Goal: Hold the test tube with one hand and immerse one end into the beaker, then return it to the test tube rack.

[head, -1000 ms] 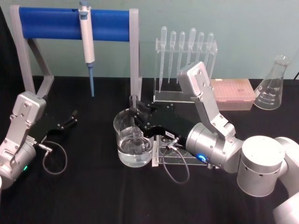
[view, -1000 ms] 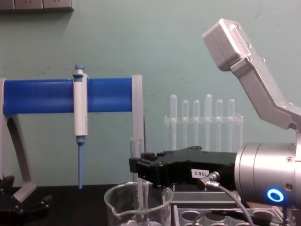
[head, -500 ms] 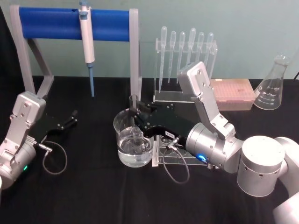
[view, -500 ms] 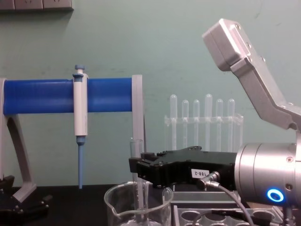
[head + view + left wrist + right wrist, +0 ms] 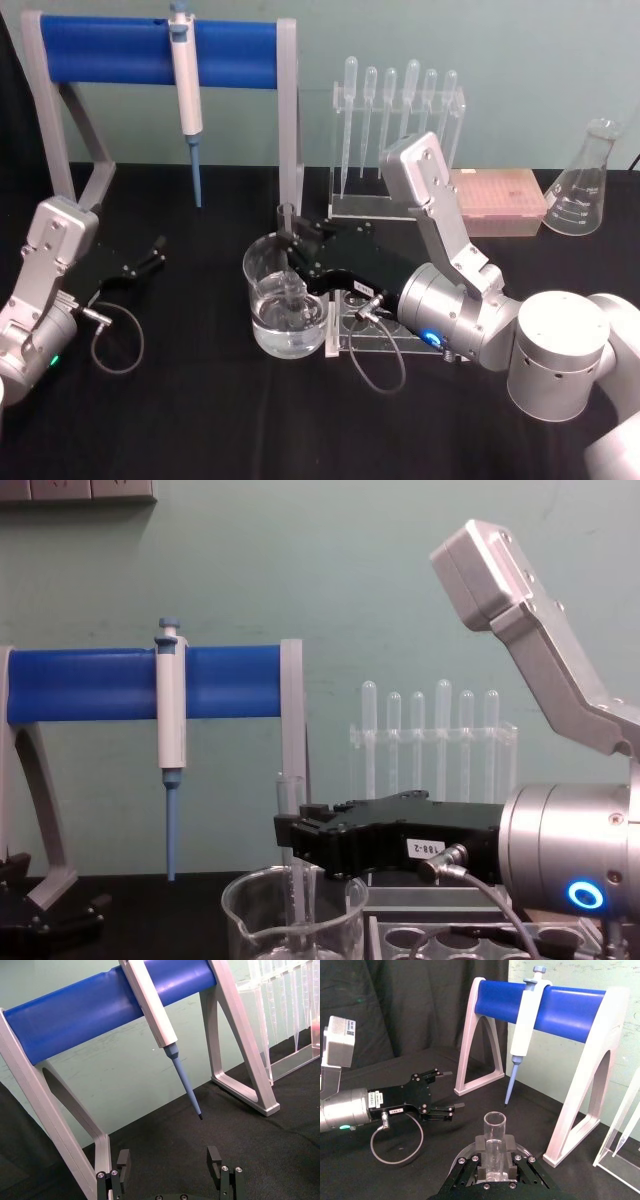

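The test tube (image 5: 287,225) stands upright with its lower end inside the beaker (image 5: 262,305), which holds clear liquid. My right gripper (image 5: 297,247) reaches in from the right above the beaker's rim and is shut on the tube's upper part. From the side, the tube (image 5: 289,798) rises above the right gripper (image 5: 292,845) and runs down into the beaker (image 5: 250,925). In the right wrist view the tube (image 5: 495,1142) sits clamped between the fingers (image 5: 478,1146). My left gripper (image 5: 150,255) rests open at the far left of the table, its fingers (image 5: 122,1160) spread with nothing between them.
A blue-barred stand (image 5: 110,50) holds a white-and-blue pipette (image 5: 186,70) behind the beaker. A rack of plastic pipettes (image 5: 400,110), a pink tip box (image 5: 500,200) and a conical flask (image 5: 585,185) stand at the back right. A clear tube rack (image 5: 365,335) lies under my right arm.
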You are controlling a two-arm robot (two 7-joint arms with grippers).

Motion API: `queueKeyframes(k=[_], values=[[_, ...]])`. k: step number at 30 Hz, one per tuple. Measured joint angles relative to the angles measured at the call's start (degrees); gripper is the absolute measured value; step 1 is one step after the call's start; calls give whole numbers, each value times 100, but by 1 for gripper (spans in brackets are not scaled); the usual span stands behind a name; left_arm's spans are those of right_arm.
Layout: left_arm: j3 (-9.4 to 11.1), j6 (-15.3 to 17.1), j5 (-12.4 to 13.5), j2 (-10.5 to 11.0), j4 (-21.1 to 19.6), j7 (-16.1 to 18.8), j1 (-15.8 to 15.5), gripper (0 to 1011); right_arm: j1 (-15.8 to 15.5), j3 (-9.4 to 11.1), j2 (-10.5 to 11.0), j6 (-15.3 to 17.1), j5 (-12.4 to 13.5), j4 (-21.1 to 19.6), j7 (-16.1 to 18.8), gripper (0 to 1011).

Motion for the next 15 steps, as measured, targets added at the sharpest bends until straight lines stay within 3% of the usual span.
queueKeyframes(k=[15], values=[[0, 0, 0, 0, 0, 0, 0, 1000, 5, 3, 2, 0, -7, -87, 6, 222]])
